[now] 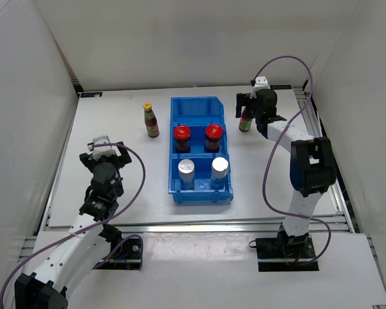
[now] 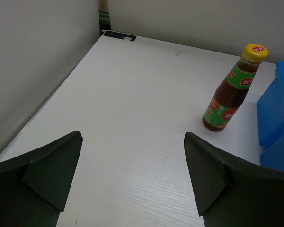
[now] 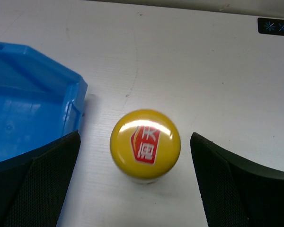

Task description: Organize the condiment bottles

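The blue three-compartment plastic bin (image 1: 174,138) lies mid-worktop, its long sides running away from the arms. The two squat red-lidded dark jars (image 1: 182,134) stand side by side in its middle compartment. The two silver cylinders (image 1: 187,167) stand upright in the near one.

The left slim dark bottle with yellow cap and green label (image 1: 151,120) stands upright on the white worktop (image 1: 116,193), left of the bin's far end and apart from its wall. A broad bare strip runs from there to the left edge. The right slim dark bottle (image 1: 245,123) stands upright just off the bin's far right corner, directly under the right arm's jaws.

The left wrist view shows the left arm's fingers (image 2: 52,175) spread wide over bare worktop, with the left bottle ahead to the right and well apart. The grey side wall (image 2: 33,71) runs along the worktop's left edge.

The overhead view hides the right bottle's top behind the arm. The right wrist view looks straight down on its yellow cap (image 3: 145,143). The right arm's fingers (image 3: 42,184) are spread, with a gap on each side of the cap and touching nothing. A narrow strip of worktop separates the cap from the bin's angled corner.
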You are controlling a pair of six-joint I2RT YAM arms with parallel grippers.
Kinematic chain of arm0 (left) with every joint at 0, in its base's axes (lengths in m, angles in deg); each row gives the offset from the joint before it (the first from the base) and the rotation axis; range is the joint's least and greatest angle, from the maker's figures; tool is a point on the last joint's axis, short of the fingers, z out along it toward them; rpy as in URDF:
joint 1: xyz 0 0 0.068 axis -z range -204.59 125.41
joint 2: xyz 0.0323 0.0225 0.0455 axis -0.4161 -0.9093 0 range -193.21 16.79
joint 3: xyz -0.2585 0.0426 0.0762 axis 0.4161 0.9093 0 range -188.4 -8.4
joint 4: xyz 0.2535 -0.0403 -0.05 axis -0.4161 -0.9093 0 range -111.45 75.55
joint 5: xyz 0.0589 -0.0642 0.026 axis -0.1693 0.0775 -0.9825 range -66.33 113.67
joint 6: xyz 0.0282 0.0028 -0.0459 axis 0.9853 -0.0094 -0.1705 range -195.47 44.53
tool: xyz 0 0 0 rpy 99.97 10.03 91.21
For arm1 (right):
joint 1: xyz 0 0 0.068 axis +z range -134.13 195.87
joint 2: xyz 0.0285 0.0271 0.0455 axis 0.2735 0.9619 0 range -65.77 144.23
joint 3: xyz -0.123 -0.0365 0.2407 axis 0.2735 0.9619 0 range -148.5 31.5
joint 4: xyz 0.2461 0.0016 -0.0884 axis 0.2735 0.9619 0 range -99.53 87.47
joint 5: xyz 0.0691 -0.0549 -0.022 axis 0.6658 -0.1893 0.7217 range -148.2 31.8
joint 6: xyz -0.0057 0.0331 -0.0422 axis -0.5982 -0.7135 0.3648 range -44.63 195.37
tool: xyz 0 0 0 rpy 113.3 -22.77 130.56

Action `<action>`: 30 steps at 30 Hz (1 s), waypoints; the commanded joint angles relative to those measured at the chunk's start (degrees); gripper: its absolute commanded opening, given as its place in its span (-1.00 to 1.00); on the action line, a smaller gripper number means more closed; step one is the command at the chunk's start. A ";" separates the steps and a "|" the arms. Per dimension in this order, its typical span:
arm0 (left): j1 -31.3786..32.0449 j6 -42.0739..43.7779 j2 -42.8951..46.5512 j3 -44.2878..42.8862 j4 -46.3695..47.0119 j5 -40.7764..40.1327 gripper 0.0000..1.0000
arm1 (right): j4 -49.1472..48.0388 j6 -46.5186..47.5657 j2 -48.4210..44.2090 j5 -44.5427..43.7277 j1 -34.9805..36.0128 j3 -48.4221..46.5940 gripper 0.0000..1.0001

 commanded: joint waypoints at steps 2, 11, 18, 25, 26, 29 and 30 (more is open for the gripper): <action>0.28 -0.05 1.33 1.07 2.12 0.89 1.00 | -5.06 0.62 2.22 -4.51 0.71 -5.18 0.98; 0.28 -0.05 1.86 1.60 3.17 0.89 1.00 | -1.63 0.62 5.48 -6.18 0.71 -8.27 -0.33; 0.28 0.48 1.86 1.60 3.17 0.89 1.00 | 0.04 1.33 2.94 -9.00 0.71 -8.88 -1.00; 0.28 0.48 1.86 1.60 3.17 0.89 1.00 | 1.09 3.78 -2.07 -8.39 2.46 -13.62 -1.00; 0.28 0.48 1.86 1.60 3.17 0.89 1.00 | 1.09 4.31 -2.60 -8.38 2.47 -15.89 -1.00; 0.28 0.48 2.39 1.60 3.17 0.89 1.00 | 3.20 5.63 -2.60 -7.86 4.58 -19.68 -1.00; 0.28 0.48 2.39 1.60 3.17 0.89 1.00 | 3.20 6.15 -2.60 -7.16 4.58 -22.39 -1.00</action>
